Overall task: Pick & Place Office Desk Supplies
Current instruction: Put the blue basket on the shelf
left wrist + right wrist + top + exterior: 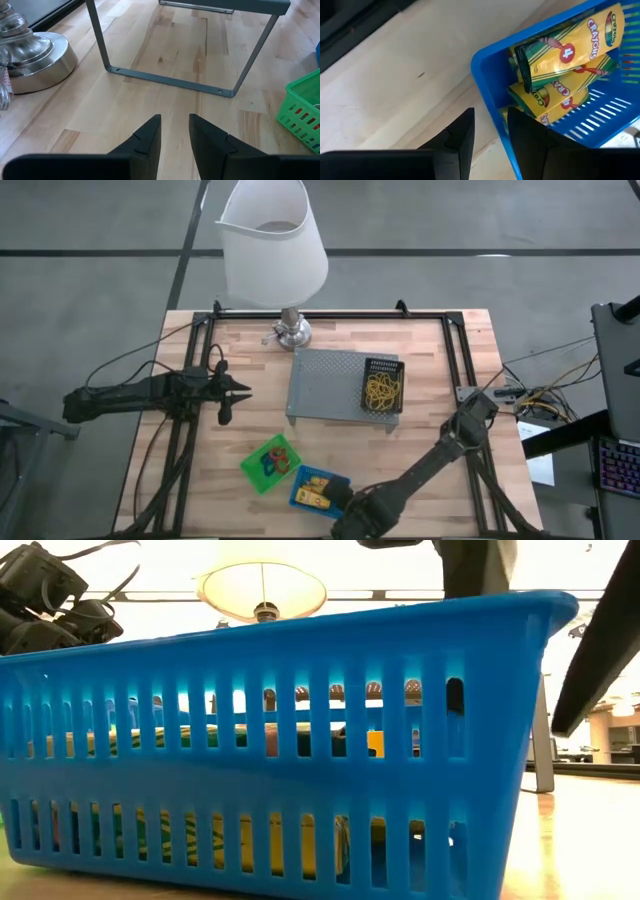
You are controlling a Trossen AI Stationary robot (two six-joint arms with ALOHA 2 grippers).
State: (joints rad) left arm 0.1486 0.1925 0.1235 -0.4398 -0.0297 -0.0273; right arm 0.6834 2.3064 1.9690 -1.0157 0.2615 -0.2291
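Observation:
A blue bin (312, 480) stands near the table's front edge and holds yellow crayon boxes (565, 50). My right gripper (491, 117) hangs over the bin's end wall (487, 85), open by a narrow gap and pointing steeply down. One finger is over the inside and one over the outside. Whether either finger touches the wall, I cannot tell. A green bin (270, 463) with small red and blue pieces sits left of the blue one. A black bin (383, 385) of yellow rubber bands rests on the grey mesh tray (325, 385). My left gripper (175, 120) waits at the left, slightly open and with nothing between its fingers.
A white-shaded lamp (272, 240) stands at the far edge on a metal base (30, 55). The mesh tray stands on flat metal legs (170, 80), ahead of my left gripper. Bare wood lies between my left gripper and the green bin (305, 115). The blue bin (300, 740) fills the low view.

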